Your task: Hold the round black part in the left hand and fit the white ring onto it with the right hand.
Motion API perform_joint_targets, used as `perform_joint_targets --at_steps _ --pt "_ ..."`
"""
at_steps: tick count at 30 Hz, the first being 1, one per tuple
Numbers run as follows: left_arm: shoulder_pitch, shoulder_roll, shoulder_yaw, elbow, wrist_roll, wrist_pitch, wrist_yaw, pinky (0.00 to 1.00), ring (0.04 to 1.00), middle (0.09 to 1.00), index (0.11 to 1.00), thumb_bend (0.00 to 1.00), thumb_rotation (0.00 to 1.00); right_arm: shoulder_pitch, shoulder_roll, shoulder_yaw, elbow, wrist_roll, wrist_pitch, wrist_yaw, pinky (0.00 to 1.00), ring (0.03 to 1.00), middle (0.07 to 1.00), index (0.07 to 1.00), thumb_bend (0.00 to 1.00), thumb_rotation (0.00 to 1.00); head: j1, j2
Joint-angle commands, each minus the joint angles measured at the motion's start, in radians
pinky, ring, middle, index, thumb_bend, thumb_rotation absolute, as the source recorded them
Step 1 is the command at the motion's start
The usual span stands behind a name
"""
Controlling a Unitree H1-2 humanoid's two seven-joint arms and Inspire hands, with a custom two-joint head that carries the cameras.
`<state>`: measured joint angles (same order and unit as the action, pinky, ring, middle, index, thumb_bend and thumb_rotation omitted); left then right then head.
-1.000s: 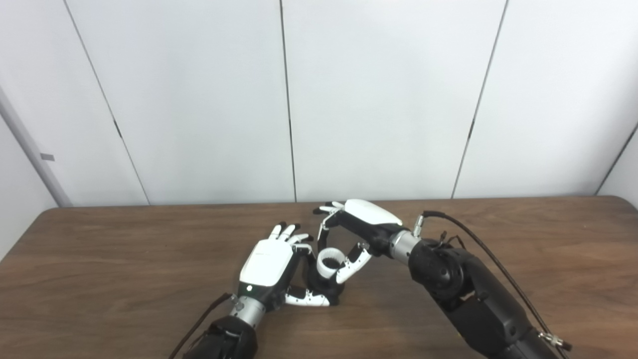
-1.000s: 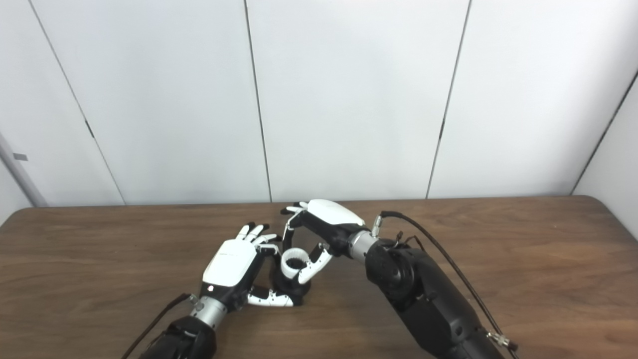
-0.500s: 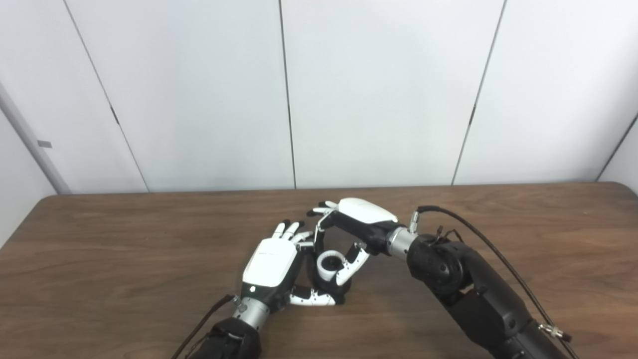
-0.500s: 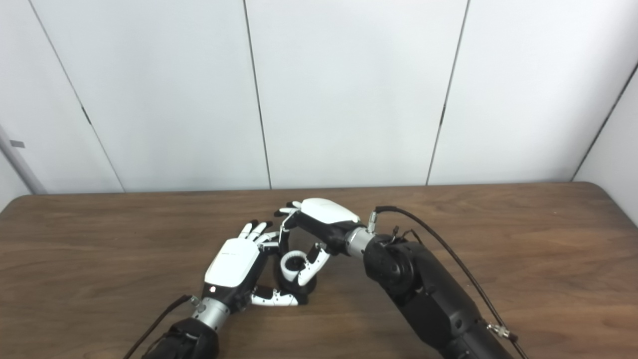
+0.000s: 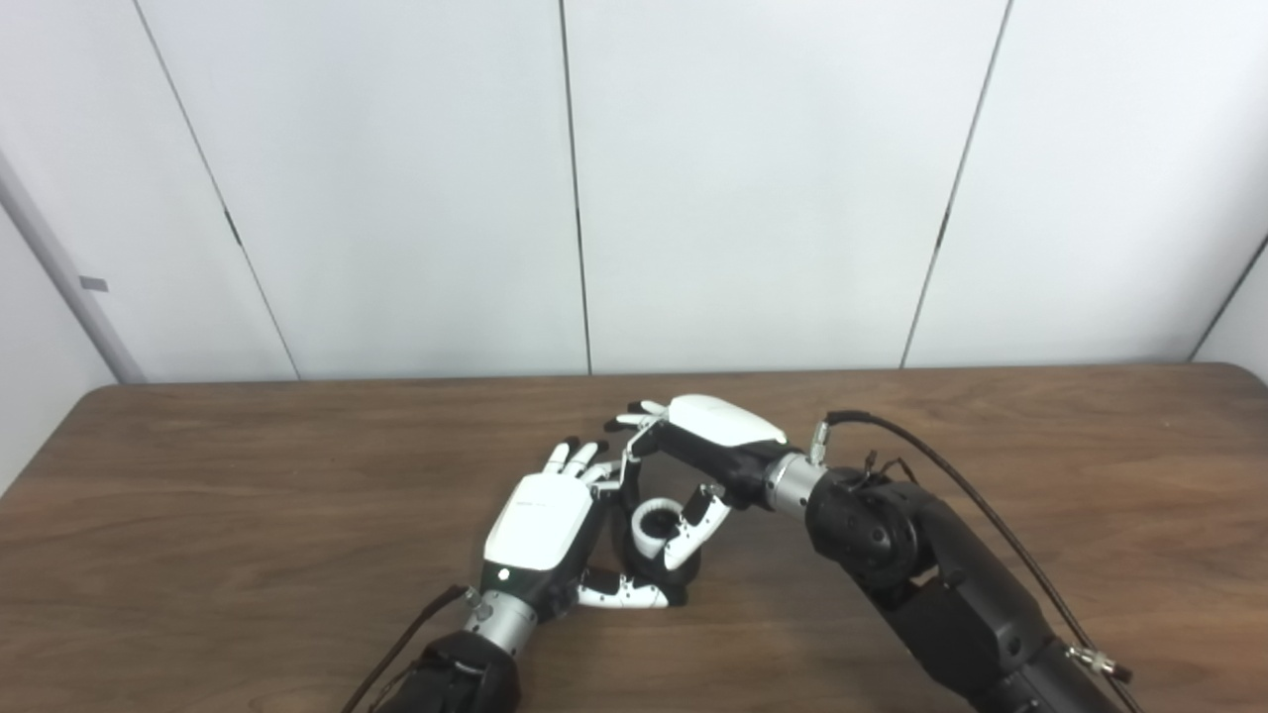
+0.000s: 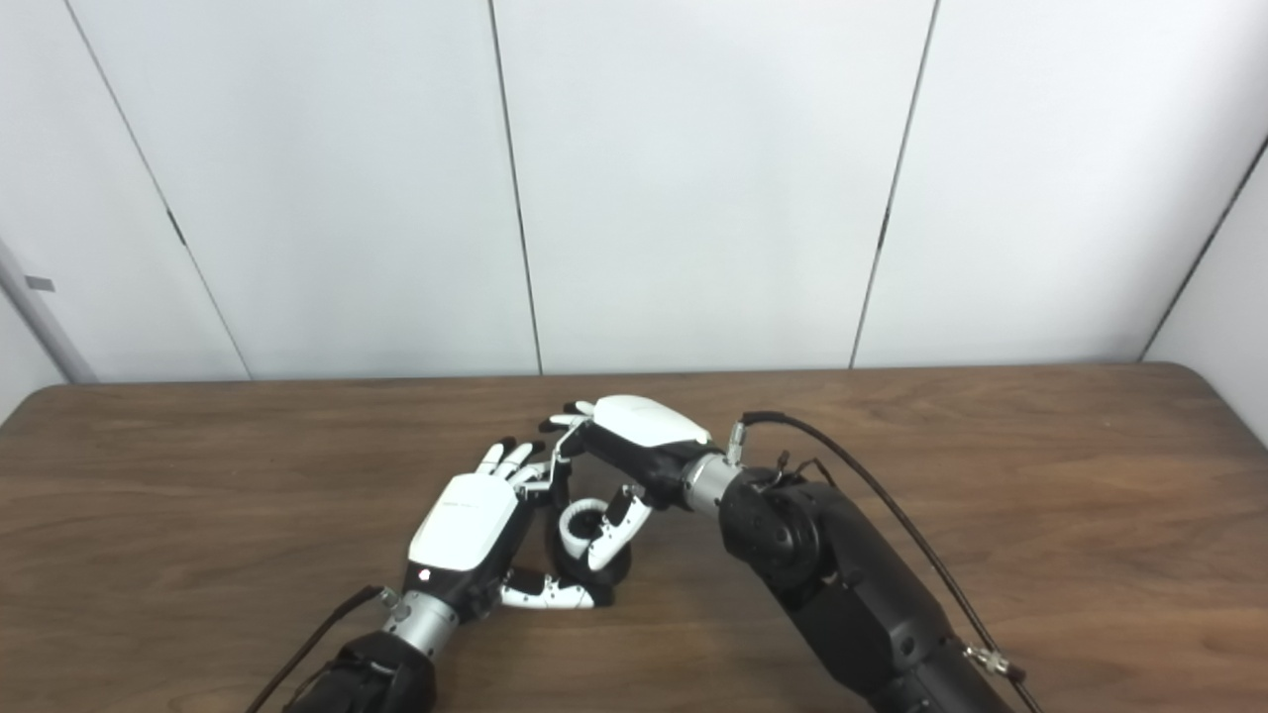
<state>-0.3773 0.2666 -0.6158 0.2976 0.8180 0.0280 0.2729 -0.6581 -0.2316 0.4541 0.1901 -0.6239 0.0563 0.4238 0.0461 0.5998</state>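
**Operator:** Ring's lower now. A second ago I had the white ring (image 5: 658, 522) riding higher over the round black part (image 5: 642, 569); now it sits down on the top of it, touching. The head cameras tilted too, so the whole picture shifted, but the ring has dropped relative to the left hand as well.

**Observer:** So is it seated?

**Operator:** I'd call it nearly on, not confirmed. I can't see the joint line; fingers hide it.

**Observer:** How are the hands set?

**Operator:** My left hand (image 5: 540, 520) lies low on the table (image 5: 198, 515), white back up, thumb pointing right along the near side of the black part and only the index finger curled round its left and far side, clasping it. My right hand (image 5: 698, 451) arches in from the right, wrist high, one finger reaching down on the far side of the ring and the thumb on its right, pinching it.

**Observer:** Where's all that?

**Operator:** Middle of the table, slightly near.
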Motion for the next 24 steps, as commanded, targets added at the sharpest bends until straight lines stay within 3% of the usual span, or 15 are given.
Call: perform_joint_targets --at_steps 1,2,3,5,9,18,24 --pt "0.090 -0.010 -0.079 0.035 0.021 -0.038 -0.121 1.00 0.954 0.833 0.479 0.52 0.05 -0.049 0.008 -0.006 -0.013 -0.030 0.029 -0.014 0.99 1.000 0.957 0.487 0.52 0.14 -0.002 -0.001" --pt "0.090 -0.009 -0.078 0.036 0.021 -0.039 -0.119 1.00 0.954 0.834 0.479 0.52 0.05 -0.051 0.004 -0.002 -0.022 -0.032 0.043 0.002 0.99 1.000 0.983 0.613 0.80 0.25 -0.003 -0.001" --pt "0.090 -0.008 -0.078 0.036 0.022 -0.039 -0.119 1.00 0.950 0.832 0.479 0.52 0.05 -0.052 0.002 0.000 -0.030 -0.032 0.055 0.018 0.99 1.000 0.992 0.707 0.90 0.32 -0.002 -0.001" --pt "0.089 -0.006 -0.078 0.035 0.022 -0.036 -0.125 1.00 0.945 0.832 0.480 0.52 0.05 -0.051 -0.002 -0.003 -0.039 -0.025 0.067 0.037 1.00 1.000 0.999 0.855 0.98 0.41 -0.003 -0.001" --pt "0.087 -0.006 -0.074 0.042 0.019 -0.038 -0.120 1.00 0.941 0.827 0.480 0.52 0.05 -0.046 -0.004 -0.016 -0.050 -0.011 0.078 0.047 1.00 1.000 1.000 0.959 1.00 0.46 -0.006 -0.001" --pt "0.080 -0.002 -0.070 0.057 0.012 -0.047 -0.125 1.00 0.939 0.825 0.479 0.52 0.05 -0.022 -0.015 -0.048 -0.067 0.018 0.071 0.040 1.00 1.000 1.000 0.960 1.00 0.46 -0.012 -0.004" --pt "0.072 -0.003 -0.066 0.084 0.006 -0.062 -0.118 1.00 0.949 0.828 0.479 0.52 0.05 0.010 -0.019 -0.089 -0.106 0.080 0.089 0.048 1.00 1.000 1.000 0.985 1.00 0.53 -0.018 -0.014"
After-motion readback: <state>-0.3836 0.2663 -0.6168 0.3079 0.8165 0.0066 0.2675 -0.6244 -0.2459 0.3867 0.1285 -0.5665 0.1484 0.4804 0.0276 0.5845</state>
